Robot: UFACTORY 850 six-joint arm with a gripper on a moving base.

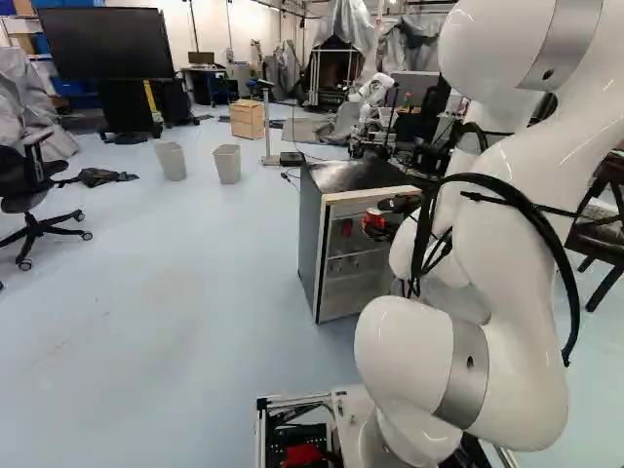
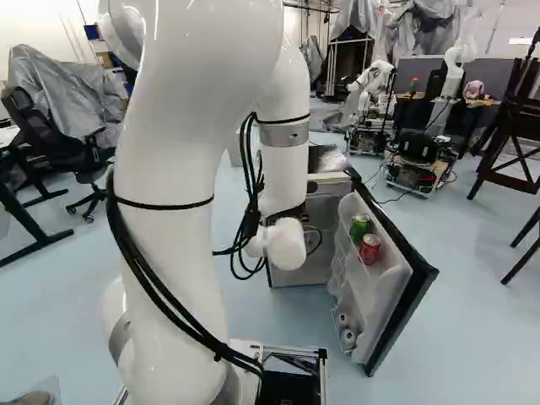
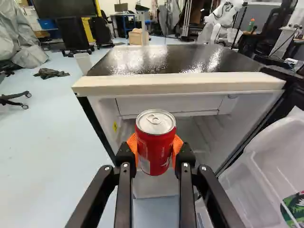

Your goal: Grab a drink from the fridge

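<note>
We have our pincer [image 1: 383, 223] closed around a red can [image 3: 155, 142], seen ahead of the open fridge [image 1: 309, 239]. In the wrist view, the orange pads [image 3: 177, 144] press the can from two sides, and it stands upright between them, its silver lid [image 3: 155, 121] facing up. We see it in front of the fridge's opening, below the level of the dark top [image 3: 175, 59].

The fridge door [image 2: 415, 283] is swung wide, at the right of the right base view. On its upper shelf we find a green can [image 2: 360, 226] and, just beside it, another red can [image 2: 369, 248] (a matching pair with ours, by the colour). Rounded ends [image 2: 348, 338] of other items show on a lower shelf, too small for us to name.

Beyond the fridge we have two grey bins [image 1: 227, 164] near each other on the floor [image 1: 175, 322], a wooden box [image 1: 247, 119] behind them, and another robot [image 2: 372, 83] farther back.
</note>
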